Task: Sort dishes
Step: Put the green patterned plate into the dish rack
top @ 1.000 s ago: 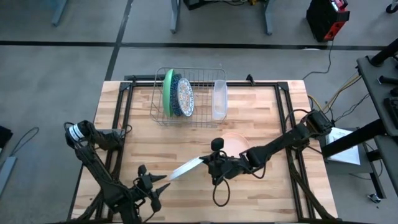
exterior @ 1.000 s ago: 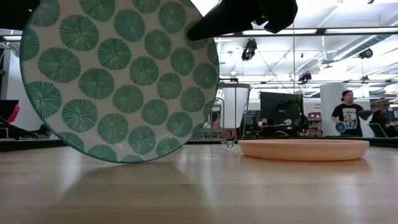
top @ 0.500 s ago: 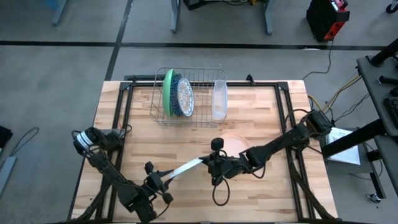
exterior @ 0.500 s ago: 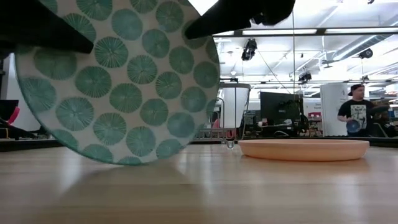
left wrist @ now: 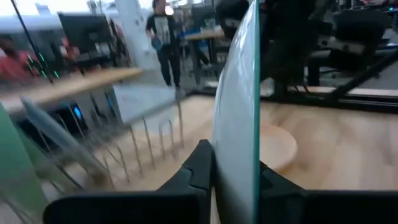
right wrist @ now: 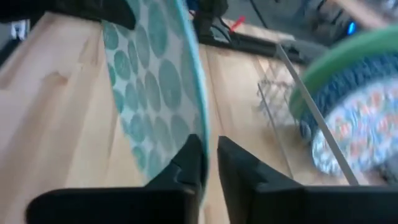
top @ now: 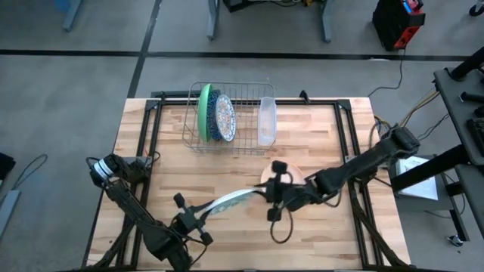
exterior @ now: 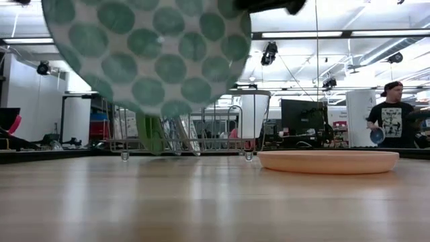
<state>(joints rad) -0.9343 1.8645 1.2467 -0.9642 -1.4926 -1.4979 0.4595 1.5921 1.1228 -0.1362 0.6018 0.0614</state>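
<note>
While the left gripper clamps one edge of the dotted plate (top: 231,200) and the right gripper is open around the opposite edge, it hangs clear above the table (top: 318,136): left gripper (top: 198,217) nearer the front, right gripper (top: 271,193) beside the peach bowl (exterior: 328,161).

A robotics lab or workshop. The wooden table (top: 318,132) stands on a grey concrete floor (top: 68,83), with cables (top: 401,72) trailing to a black and red box (top: 395,21). In the low view, the room behind is open-plan, with ceiling strip lights (exterior: 316,33), a monitor (exterior: 302,115), desks and a person (exterior: 390,121) standing there. A metal stand (top: 461,98) flanks the table.
</note>
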